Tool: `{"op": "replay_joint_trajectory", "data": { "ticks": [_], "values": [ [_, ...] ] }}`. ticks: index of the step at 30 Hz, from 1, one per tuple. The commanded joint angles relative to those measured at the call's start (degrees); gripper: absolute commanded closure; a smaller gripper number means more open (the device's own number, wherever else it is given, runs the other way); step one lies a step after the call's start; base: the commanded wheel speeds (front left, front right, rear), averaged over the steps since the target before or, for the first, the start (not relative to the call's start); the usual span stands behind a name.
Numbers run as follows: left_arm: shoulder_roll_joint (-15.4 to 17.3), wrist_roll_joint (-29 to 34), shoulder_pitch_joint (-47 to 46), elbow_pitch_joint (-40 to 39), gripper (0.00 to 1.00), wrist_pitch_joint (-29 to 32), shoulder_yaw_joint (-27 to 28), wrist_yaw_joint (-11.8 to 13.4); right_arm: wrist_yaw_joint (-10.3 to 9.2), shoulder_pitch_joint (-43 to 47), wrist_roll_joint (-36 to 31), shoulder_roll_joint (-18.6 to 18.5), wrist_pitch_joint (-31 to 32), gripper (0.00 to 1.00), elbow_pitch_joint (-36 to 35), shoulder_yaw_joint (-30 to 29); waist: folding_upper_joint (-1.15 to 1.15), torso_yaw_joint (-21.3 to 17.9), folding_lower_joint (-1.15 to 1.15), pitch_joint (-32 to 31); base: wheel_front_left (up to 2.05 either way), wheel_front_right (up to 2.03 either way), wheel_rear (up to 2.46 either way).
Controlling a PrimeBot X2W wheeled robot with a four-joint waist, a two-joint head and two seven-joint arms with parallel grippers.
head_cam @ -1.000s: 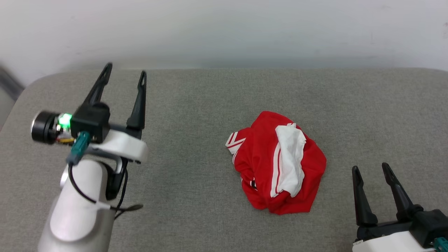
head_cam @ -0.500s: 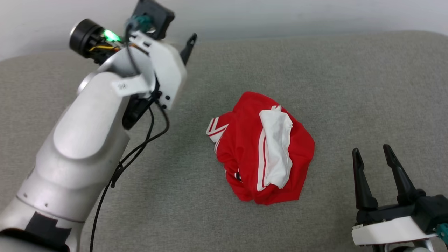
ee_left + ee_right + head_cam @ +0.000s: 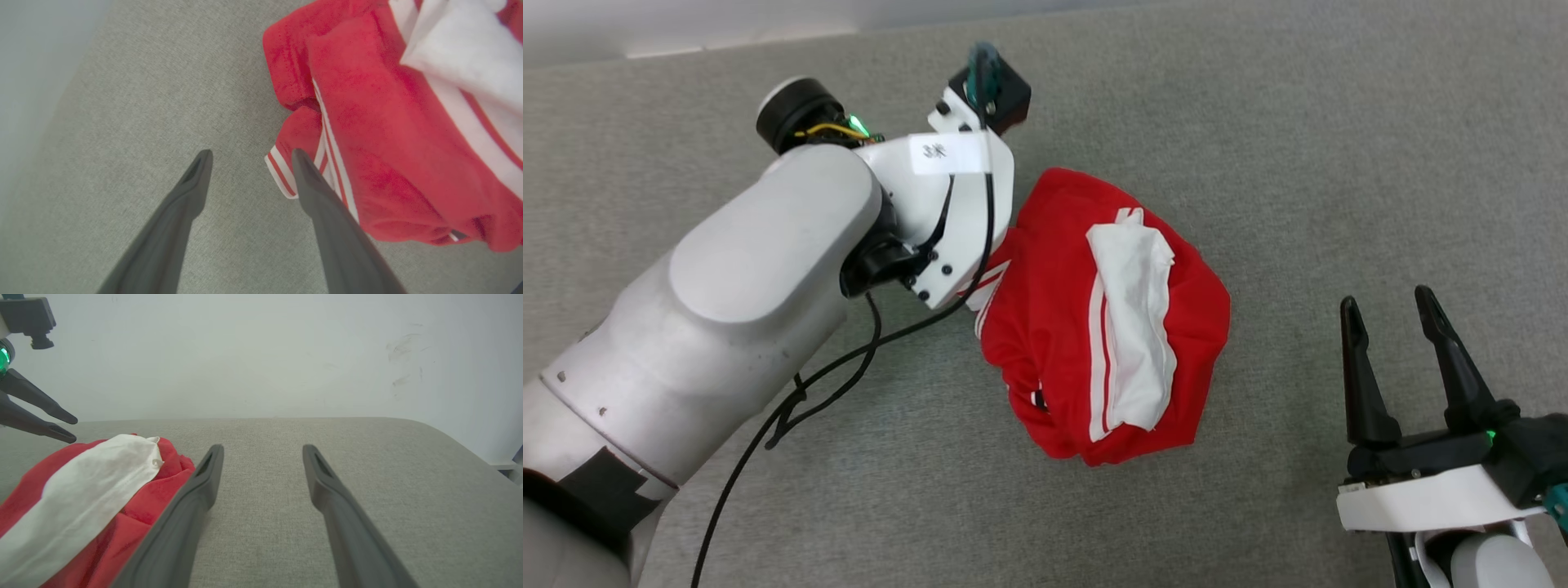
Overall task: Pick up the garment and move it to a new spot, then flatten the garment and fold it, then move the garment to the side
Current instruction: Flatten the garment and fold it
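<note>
The red jersey [image 3: 1045, 343] lay crumpled in a heap near the middle of the grey tabletop [image 3: 1298, 147], a white sleeve [image 3: 1135, 327] draped over the top of it and running from about 12 o'clock down to 6 o'clock. A striped red-and-white trim [image 3: 282, 175] stuck out at the heap's 9 o'clock edge. The left gripper [image 3: 250, 152] hung at that same 9 to 10 o'clock side of the jersey, pointing downward, its two fingers spread wide with nothing between them. One fingertip sat right by the striped trim and the other over bare tabletop; I could not tell whether the nearer one was touching the cloth. A black cable [image 3: 792, 400] looped loosely off the pale left forearm [image 3: 727, 302]. The right gripper [image 3: 1384, 296] waited well apart from the jersey, out at about 4 o'clock from it, well above the tabletop with its fingers also spread wide and empty, pointing toward 12 o'clock, where a plain pale wall [image 3: 261, 355] rose behind the tabletop's far edge.
</note>
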Motion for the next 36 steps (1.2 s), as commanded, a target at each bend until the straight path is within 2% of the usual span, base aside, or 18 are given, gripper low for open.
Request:
{"op": "replay_joint_trajectory", "data": {
  "ticks": [1, 7, 13, 14, 15, 20, 26, 32, 36],
  "values": [
    [0.3, -0.4, -0.6, 0.3, 0.0, 0.4, -0.6, 0.0, -0.02, -0.9, 0.5, 0.1, -0.1, 0.0, -0.2, 0.1, 0.0, -0.9, -0.01, 1.1, 0.0, 0.0, 0.0],
    [0.9, -3.5, -1.8, 3.2, 0.0, 1.3, -8.9, 0.0, -0.02, -2.9, 1.1, 0.1, -0.1, 0.0, -0.1, 1.0, 0.0, -2.8, -0.01, 4.0, 0.0, 0.0, 0.0],
    [1.1, -5.5, 1.8, 4.6, 0.0, 3.9, -13.0, 0.0, -0.02, -3.6, 1.3, 0.1, -0.1, 0.0, -0.1, 1.0, 0.0, -3.5, -0.01, 5.3, 0.0, 0.0, 0.0],
    [1.1, -5.8, 2.1, 4.2, 0.62, 3.9, -13.2, -0.1, -0.02, -3.5, 1.3, 0.1, -0.1, 0.0, 0.0, 0.9, 0.0, -3.5, -0.01, 5.3, 0.0, 0.0, 0.0],
    [1.0, -5.9, 2.2, 3.8, 1.0, 3.3, -13.3, -0.1, -0.02, -3.4, 1.2, 0.1, -0.1, 0.0, 0.0, 0.7, 0.0, -3.3, -0.01, 5.2, 0.0, 0.0, 0.0],
    [1.2, -5.1, -0.9, 3.2, 1.0, -2.8, -12.7, 0.0, -0.02, -2.2, 0.2, 0.1, -0.1, 0.0, 0.3, 0.3, 0.0, -1.4, -0.01, 3.0, 0.0, 0.0, 0.0],
    [1.5, -6.2, -2.5, 3.8, 1.0, -14.4, -11.7, 0.0, -0.03, 0.4, -0.6, 0.1, -0.1, 0.0, 0.7, -0.2, 0.0, 2.5, -0.01, -2.4, 0.0, 0.0, 0.0],
    [5.3, -7.1, 1.0, 3.8, 1.0, -23.0, -9.6, 0.5, -0.03, 3.1, -1.1, 0.1, -0.1, 0.0, 0.8, -0.5, 0.0, 6.5, -0.01, -7.1, 0.0, 0.0, 0.0],
    [9.3, -8.8, 6.1, 1.4, 1.0, -27.1, -8.0, 3.1, -0.03, 4.6, -1.0, 0.1, -0.1, 0.0, 0.9, -0.7, 0.0, 8.3, -0.01, -9.2, 0.0, 0.0, 0.0]
  ]
}}
